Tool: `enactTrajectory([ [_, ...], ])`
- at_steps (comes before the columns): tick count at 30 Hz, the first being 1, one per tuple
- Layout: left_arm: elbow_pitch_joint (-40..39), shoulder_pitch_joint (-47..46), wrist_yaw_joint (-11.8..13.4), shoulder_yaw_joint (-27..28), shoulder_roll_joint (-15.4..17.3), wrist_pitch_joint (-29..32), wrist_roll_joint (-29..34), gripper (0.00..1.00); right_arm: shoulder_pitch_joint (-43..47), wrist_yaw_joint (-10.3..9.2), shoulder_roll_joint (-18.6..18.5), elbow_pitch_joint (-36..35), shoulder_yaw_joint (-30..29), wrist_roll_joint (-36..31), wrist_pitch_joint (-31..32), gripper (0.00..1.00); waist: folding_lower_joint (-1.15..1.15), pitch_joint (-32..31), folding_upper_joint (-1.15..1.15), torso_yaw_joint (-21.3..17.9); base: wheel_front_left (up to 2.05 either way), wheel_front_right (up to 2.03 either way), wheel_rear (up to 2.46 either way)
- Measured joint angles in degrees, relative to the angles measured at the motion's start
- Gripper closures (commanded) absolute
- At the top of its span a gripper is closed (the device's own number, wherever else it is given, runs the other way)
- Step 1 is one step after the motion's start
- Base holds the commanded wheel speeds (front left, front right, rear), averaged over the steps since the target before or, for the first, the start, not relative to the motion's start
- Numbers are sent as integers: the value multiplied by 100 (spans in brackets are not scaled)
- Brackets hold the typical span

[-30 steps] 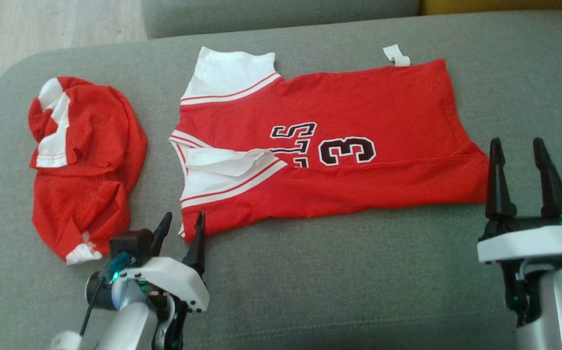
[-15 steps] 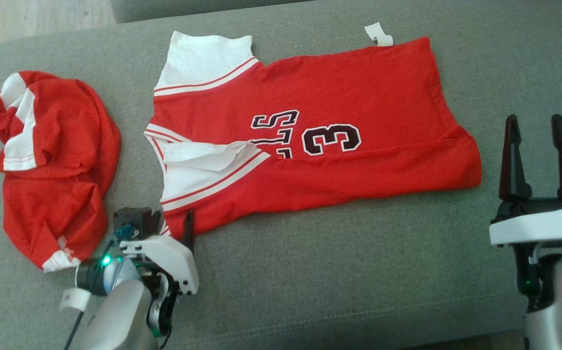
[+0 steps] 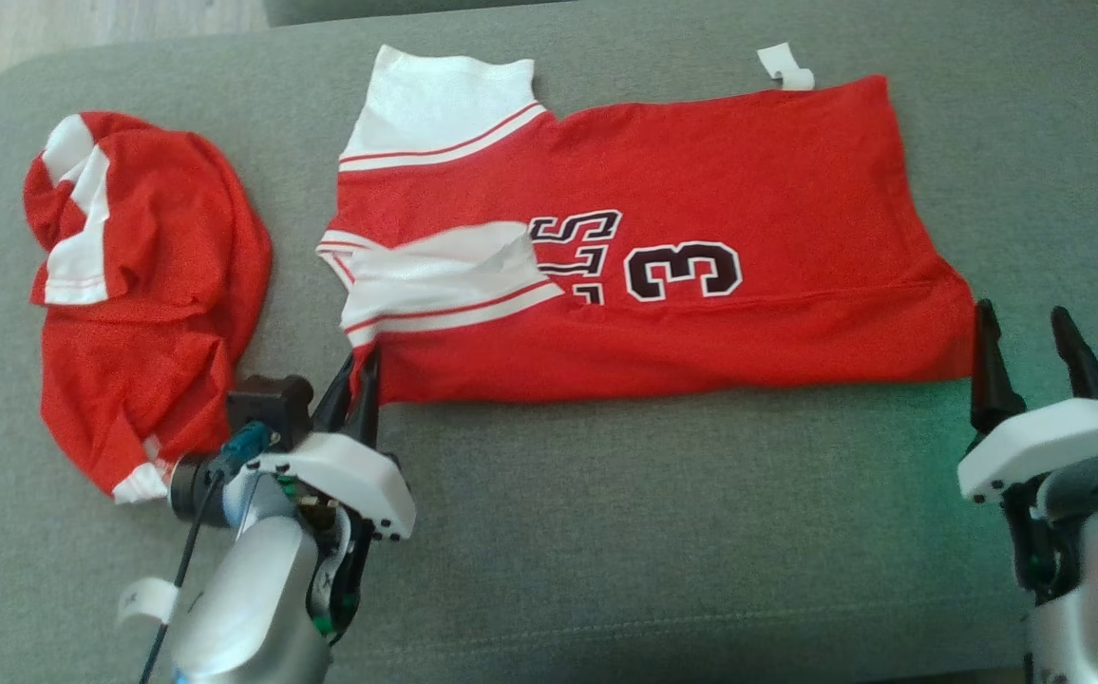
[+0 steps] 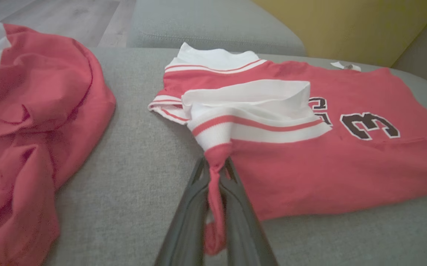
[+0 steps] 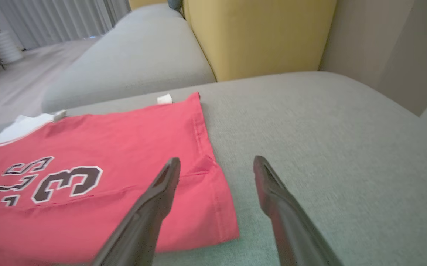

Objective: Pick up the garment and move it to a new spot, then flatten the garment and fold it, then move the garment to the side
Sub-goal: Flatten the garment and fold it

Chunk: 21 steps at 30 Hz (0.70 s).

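Observation:
A red jersey (image 3: 701, 199) with white sleeves and a dark "3" lies spread across the grey couch cushion (image 3: 663, 532), also seen as the jersey (image 4: 346, 162) and the jersey (image 5: 88, 155). My left gripper (image 3: 357, 372) is shut on the jersey's near left corner, and red cloth is pinched between its fingers (image 4: 198, 192) in the left wrist view. My right gripper (image 3: 1027, 334) is open just beyond the jersey's near right corner. Its left finger (image 5: 161, 184) hangs over the hem while the right one is over bare cushion.
A second red and white garment (image 3: 145, 285) lies crumpled at the cushion's left end, close to my left wrist. A yellow cushion (image 5: 258, 33) and another grey seat (image 5: 136, 62) stand behind. Wood floor (image 3: 84, 24) shows at the upper left.
My left gripper has shut on the jersey's near left corner, and the lower edge is straighter. My right gripper has moved in to the near right corner. The camera has shifted.

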Motion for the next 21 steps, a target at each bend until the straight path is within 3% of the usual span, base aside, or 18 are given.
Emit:
enactTrajectory([
  [10,-699,2,0,-174,7,3,49,100,-588,0,18,1235,-458,-333,554,0,0,149,0,247,0,0,0],
  [21,-1084,6,11,-286,64,156,66,100,-1154,0,18,1856,-623,-760,858,0,0,394,0,322,0,0,0],
])
